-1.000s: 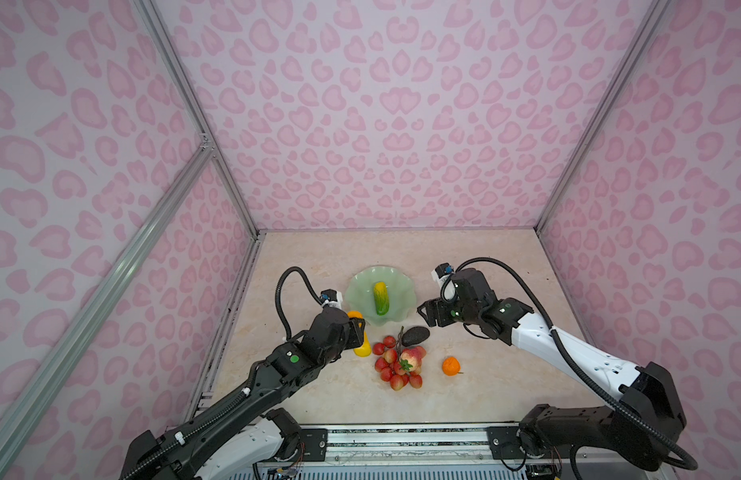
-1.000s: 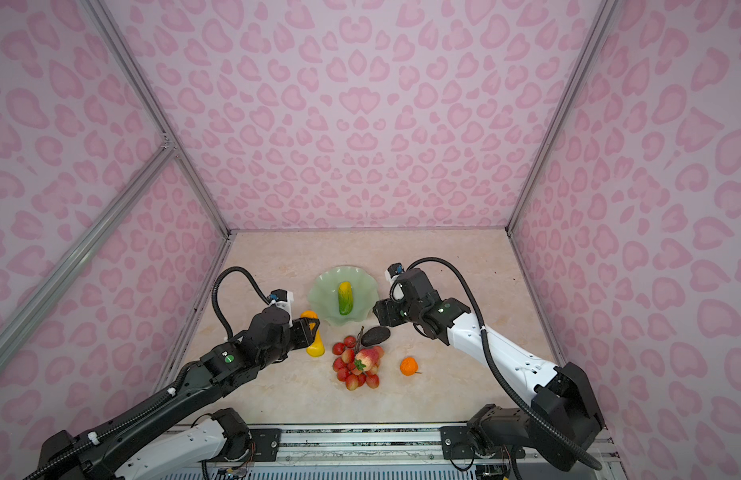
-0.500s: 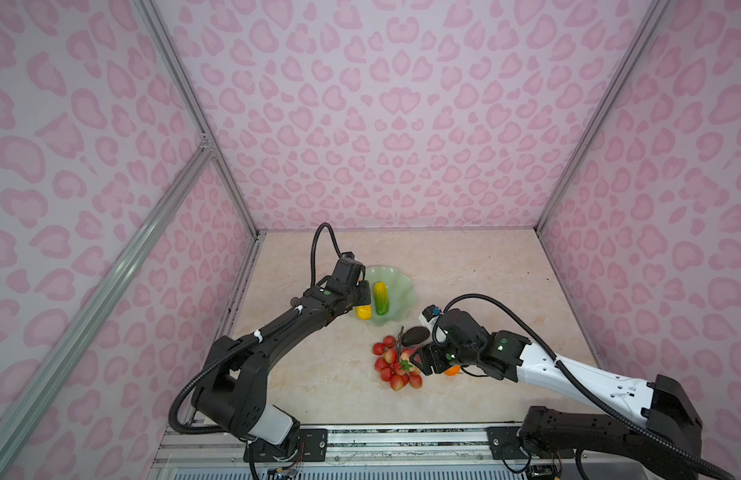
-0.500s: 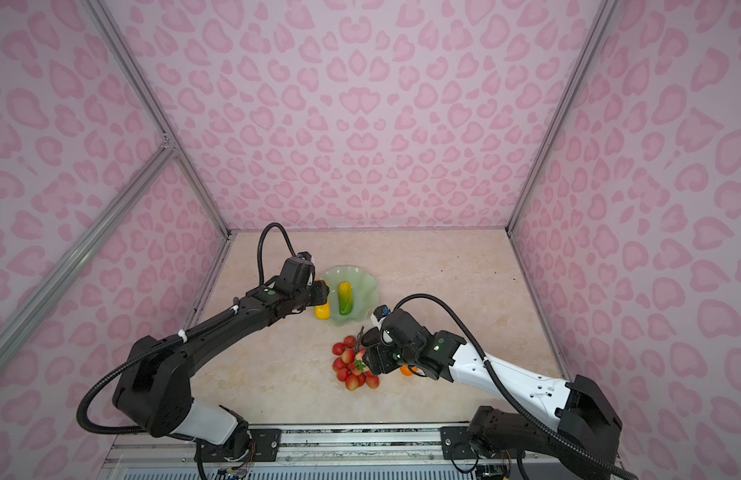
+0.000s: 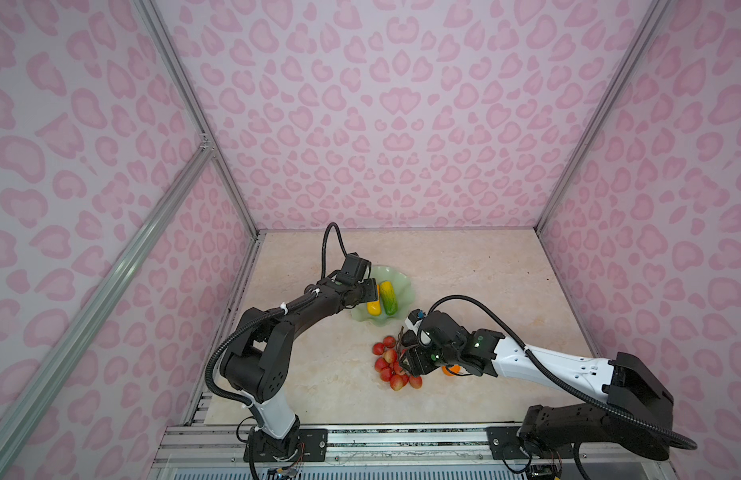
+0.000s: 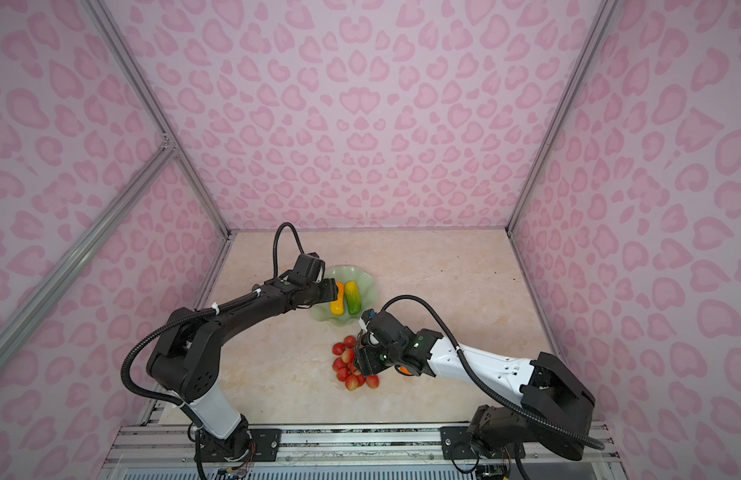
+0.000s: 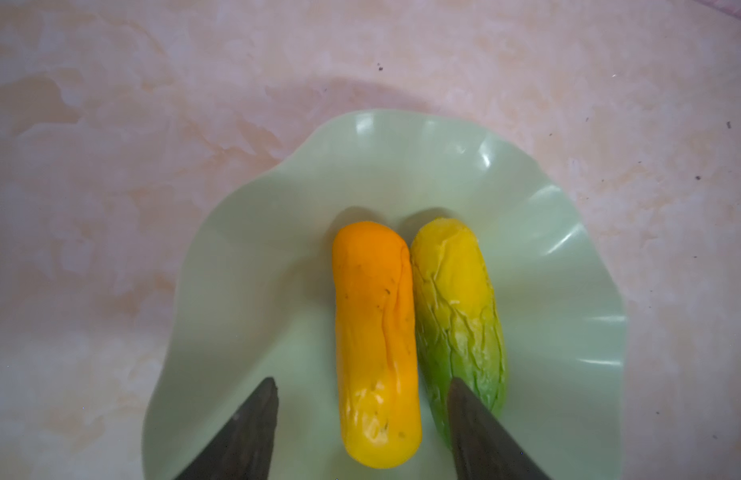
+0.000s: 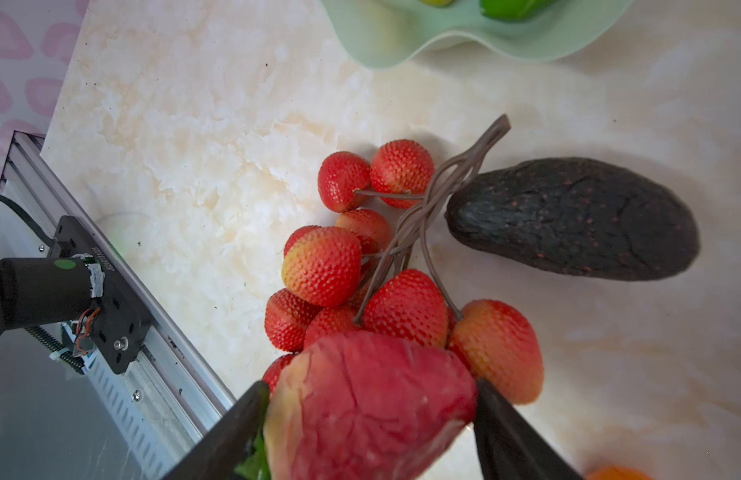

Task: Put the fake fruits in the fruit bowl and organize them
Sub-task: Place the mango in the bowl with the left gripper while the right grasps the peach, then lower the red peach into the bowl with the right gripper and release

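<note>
Pink-red peach between fingers of closing right claw; left claw apart astride yellow-orange oblong in bowl.

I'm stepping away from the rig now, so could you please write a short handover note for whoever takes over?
Left end effector: open over the bowl, straddling the orange-yellow fruit without touching.
Right end effector: closing on the peach, by the berries.
Done: both it and the yellow-green fruit lie side by side in the bowl.
To do: peach, berries, avocado and orange, outside the bowl.
</note>
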Robot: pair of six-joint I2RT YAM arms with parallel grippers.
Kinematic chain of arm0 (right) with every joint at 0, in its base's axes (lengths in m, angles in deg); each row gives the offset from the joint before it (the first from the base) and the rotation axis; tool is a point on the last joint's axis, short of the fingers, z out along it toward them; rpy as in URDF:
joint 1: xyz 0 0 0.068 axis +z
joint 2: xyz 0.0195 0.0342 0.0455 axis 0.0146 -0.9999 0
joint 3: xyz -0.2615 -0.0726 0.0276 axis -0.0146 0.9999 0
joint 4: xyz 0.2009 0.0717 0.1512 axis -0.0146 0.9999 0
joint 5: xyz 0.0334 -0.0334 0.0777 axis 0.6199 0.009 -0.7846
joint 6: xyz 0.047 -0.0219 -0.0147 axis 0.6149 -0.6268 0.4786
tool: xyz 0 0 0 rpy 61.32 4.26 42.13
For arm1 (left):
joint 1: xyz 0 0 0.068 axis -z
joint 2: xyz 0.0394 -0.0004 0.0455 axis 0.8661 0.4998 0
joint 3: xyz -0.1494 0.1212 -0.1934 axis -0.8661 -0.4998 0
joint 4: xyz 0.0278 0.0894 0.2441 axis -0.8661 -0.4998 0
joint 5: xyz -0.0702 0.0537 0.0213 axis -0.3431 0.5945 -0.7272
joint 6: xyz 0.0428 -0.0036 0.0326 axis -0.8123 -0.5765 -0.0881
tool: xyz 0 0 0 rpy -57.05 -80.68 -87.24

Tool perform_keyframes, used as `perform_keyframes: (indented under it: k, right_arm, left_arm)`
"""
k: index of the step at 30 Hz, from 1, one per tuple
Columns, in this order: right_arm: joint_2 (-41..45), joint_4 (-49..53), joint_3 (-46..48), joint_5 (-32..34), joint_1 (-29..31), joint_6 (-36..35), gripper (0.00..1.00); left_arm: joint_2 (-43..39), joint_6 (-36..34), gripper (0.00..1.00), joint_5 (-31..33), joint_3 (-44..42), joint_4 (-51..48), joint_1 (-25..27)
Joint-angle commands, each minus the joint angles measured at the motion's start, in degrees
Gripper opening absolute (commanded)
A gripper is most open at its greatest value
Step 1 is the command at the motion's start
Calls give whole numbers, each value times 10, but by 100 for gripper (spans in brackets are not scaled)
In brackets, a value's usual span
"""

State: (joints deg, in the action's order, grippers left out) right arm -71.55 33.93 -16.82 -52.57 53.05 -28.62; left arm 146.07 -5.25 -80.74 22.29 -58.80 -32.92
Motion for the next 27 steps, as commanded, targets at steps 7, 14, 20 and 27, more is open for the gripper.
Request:
perform_keyframes:
  k: [7,14,20,27]
  right_arm:
    - [-13,-1,-6,8,0,-3,49]
    - [5,22,-37,20,0,-17,36]
    - [10,43,-102,83,-7,-66,35]
    - [-116,16,-214,108,-83,-138,35]
  left_arm:
    - [-119,6,70,36,12,19,-10]
    - [-291,9,77,145,-71,46,-13]
    - [-422,32,80,194,-190,43,-13]
    - [-548,100,81,183,-316,7,-13]
